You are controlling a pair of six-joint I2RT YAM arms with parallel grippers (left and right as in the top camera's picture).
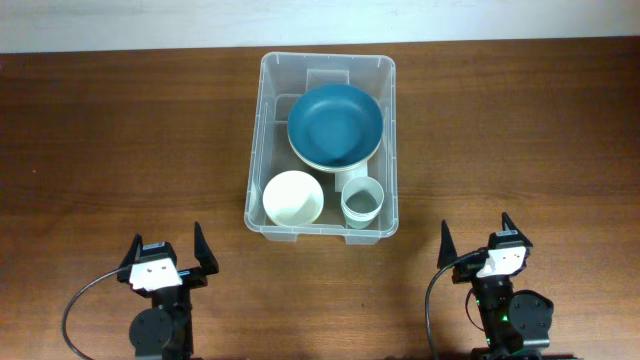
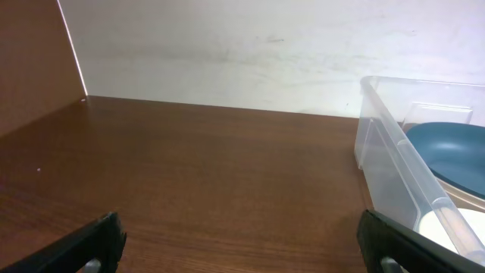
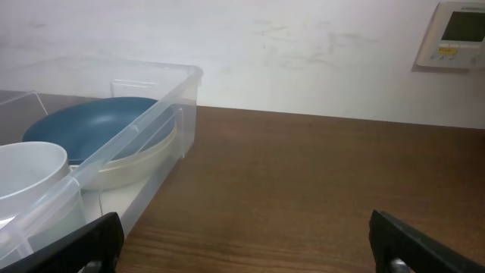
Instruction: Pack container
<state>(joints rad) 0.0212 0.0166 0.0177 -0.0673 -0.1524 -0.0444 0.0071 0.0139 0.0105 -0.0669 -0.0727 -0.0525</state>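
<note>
The clear plastic container (image 1: 254, 180) stands at the table's middle back. Inside it, a blue bowl (image 1: 335, 124) rests on a cream bowl at the far end; a white bowl (image 1: 293, 197) and a pale grey cup (image 1: 362, 200) sit at the near end. My left gripper (image 1: 166, 252) waits open near the front left, well short of the container (image 2: 379, 144). The right gripper (image 1: 481, 236) stands open at the front right, with the container (image 3: 163, 114) to its left. Nothing is between either pair of fingers.
Brown wooden table (image 1: 120, 150) spreads on both sides of the container. A white wall (image 2: 227, 53) runs along the back edge. A wall thermostat (image 3: 452, 34) shows in the right wrist view.
</note>
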